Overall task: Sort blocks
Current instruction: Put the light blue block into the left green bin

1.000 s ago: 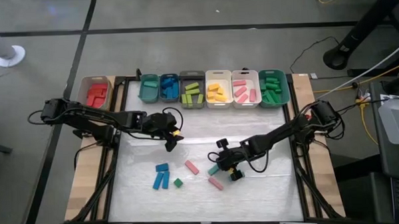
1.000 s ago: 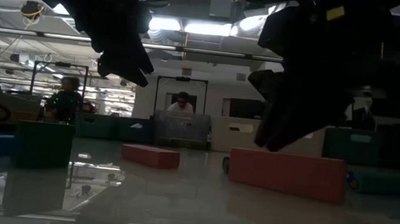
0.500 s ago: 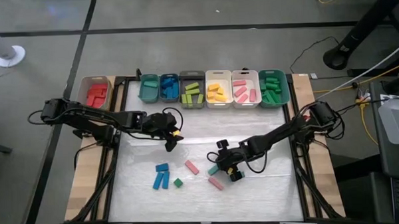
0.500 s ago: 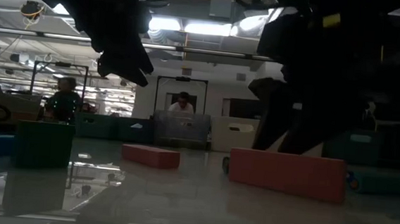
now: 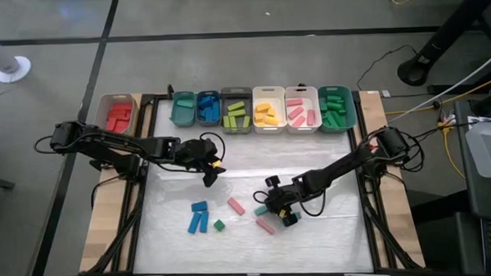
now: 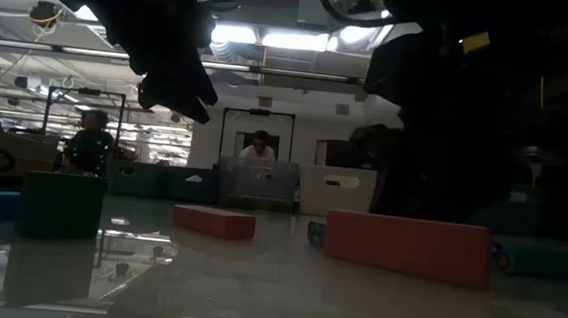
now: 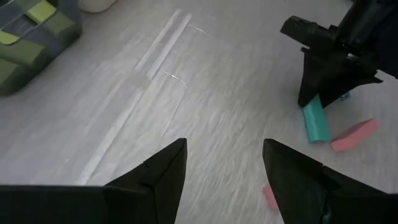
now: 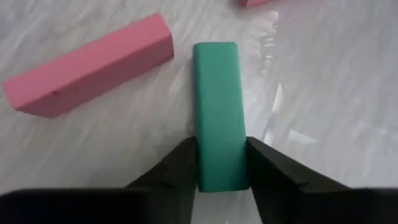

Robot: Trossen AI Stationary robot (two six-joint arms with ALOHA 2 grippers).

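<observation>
My right gripper (image 5: 272, 209) is down at the table right of centre, shut on a green bar block (image 8: 216, 106) that lies flat on the white mat. A pink bar (image 8: 90, 65) lies beside it, and a second pink bar (image 5: 236, 206), three blue bars (image 5: 199, 217) and a small green cube (image 5: 219, 225) lie further left. My left gripper (image 5: 207, 175) hangs open above the mat's left centre, nothing between its fingers (image 7: 163, 171). My right gripper pinches the green bar's two long sides (image 8: 217, 171) between its two fingers (image 8: 179, 167), at the end nearest the arm. The fingers slant down from the table's right and lie along the bar. The bar rests flat on the mat.
Along the far edge stands a row of bins: tan with red blocks (image 5: 118, 115), teal (image 5: 182, 107), blue (image 5: 207, 106), grey with lime (image 5: 235, 111), white with yellow (image 5: 268, 110), white with pink (image 5: 301, 109), teal with green (image 5: 336, 108). People show beyond the table.
My right gripper has sunk toward the table over the green bar and edged a little toward the left edge. The bar and the other blocks lie where they were.
</observation>
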